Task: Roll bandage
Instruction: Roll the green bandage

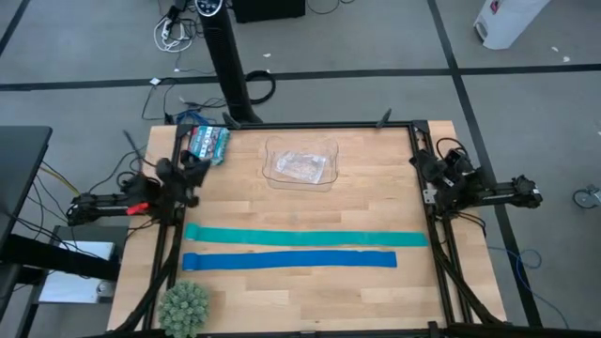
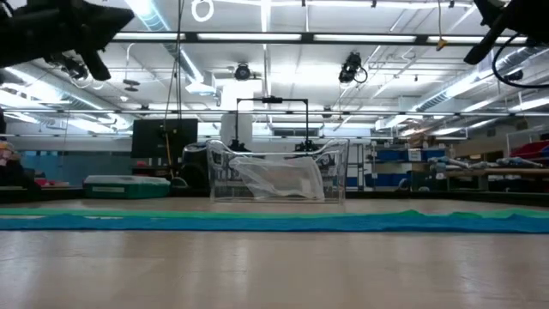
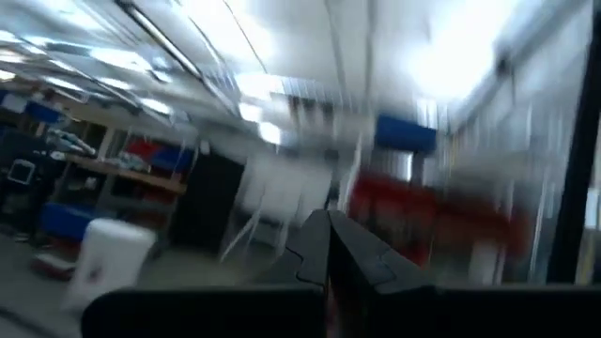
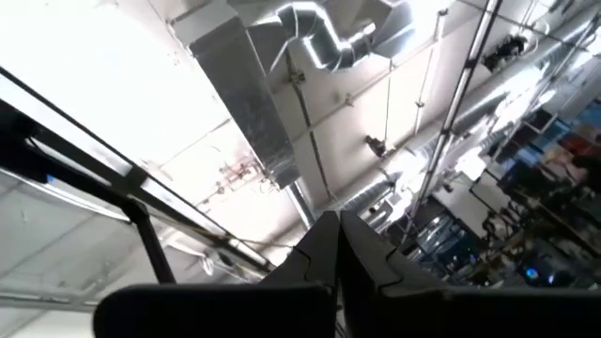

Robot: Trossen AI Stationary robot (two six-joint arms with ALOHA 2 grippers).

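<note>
Teal bandage (image 1: 305,238) lying flat and unrolled across the wooden table (image 1: 376,188) in the high view, running side to side, just beside and parallel to a royal-blue strip (image 1: 288,260) nearer the front edge. Sitting behind both, a clear plastic tray (image 1: 300,166); resting at the back left corner, a teal packet (image 1: 207,143); standing at the front left corner, a green spiky ball (image 1: 184,306). Moving fast, folded over the table's left edge, the left gripper (image 1: 192,180); waiting over the right edge, the right gripper (image 1: 430,170), both well apart from the bandage.

Showing in the low view as a thin teal band across the tabletop, in front of the tray.

Pointing into the room in the left wrist view, fingers (image 3: 315,258) pressed together, holding nothing.

Aiming at the ceiling in the right wrist view, fingers (image 4: 324,249) likewise together and empty.
</note>
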